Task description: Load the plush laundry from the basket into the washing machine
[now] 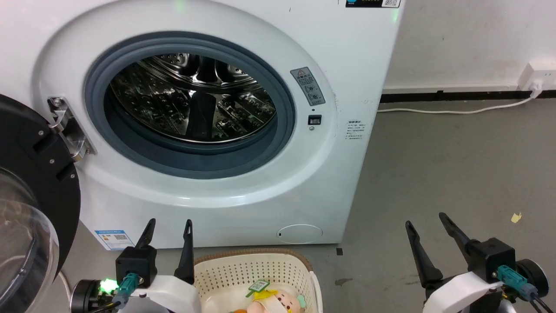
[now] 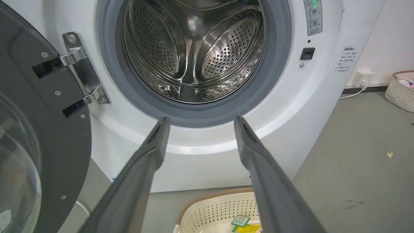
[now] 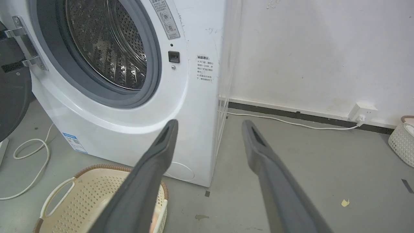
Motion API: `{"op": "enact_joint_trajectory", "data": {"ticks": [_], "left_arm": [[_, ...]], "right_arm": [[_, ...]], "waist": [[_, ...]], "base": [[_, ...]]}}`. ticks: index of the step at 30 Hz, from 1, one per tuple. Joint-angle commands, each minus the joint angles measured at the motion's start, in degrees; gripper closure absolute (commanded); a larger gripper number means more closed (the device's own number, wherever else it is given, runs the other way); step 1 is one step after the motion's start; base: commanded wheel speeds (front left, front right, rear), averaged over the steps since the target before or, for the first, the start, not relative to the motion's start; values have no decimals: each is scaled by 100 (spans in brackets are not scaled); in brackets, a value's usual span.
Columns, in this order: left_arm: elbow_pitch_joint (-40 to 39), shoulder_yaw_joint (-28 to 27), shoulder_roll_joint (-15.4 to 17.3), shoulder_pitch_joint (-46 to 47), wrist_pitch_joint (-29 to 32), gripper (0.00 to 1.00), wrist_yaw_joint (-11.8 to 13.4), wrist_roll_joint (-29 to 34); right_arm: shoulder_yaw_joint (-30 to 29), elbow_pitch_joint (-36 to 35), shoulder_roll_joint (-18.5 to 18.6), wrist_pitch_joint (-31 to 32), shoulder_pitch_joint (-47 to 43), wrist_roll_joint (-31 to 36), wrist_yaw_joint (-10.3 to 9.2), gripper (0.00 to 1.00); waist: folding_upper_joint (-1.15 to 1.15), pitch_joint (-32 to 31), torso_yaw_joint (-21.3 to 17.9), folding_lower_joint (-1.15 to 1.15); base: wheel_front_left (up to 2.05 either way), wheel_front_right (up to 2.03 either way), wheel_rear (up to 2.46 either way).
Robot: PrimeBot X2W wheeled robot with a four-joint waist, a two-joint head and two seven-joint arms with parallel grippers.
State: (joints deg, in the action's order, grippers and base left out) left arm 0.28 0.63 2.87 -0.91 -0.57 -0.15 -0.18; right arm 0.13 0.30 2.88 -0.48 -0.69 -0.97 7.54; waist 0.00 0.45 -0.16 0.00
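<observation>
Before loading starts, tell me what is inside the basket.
The basket holds a plush doll with a green tag. Its near half runs off the head view's bottom edge, so whatever else lies there cannot be seen.

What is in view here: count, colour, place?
washing machine: one, white, straight ahead
door: one, black-framed glass, swung open at left
drum: one, shiny steel, inside the washer
basket: one, cream with brown rim, floor before washer
plush doll: one, pink-faced, yellow-white, in basket
tag: one, green, by doll
second basket: one, cream, far right wall
wall socket: one, white, right wall
paper scrap: one, yellow, floor right
left gripper: one, dark, open, lower left
right gripper: one, dark, open, lower right
</observation>
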Motion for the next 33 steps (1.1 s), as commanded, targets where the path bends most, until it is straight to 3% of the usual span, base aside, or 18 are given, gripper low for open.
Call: {"op": "enact_joint_trajectory", "data": {"ticks": [1, 15, 33], "left_arm": [[-2, 29, 0, 19, -60, 0, 6, -34], [334, 178, 77, 226, -213, 0, -78, -57], [1463, 290, 401, 766, -254, 0, -200, -204]], "right_arm": [[-10, -6, 0, -76, 20, -67, 0, 0], [-31, -65, 0, -231, 198, -195, -1, 0], [127, -146, 0, -446, 457, -531, -2, 0]], "waist": [[0, 41, -16, 0], [0, 492, -216, 0], [0, 1266, -725, 0]], "base": [[0, 0, 0], [0, 0, 0], [0, 0, 0]]}}
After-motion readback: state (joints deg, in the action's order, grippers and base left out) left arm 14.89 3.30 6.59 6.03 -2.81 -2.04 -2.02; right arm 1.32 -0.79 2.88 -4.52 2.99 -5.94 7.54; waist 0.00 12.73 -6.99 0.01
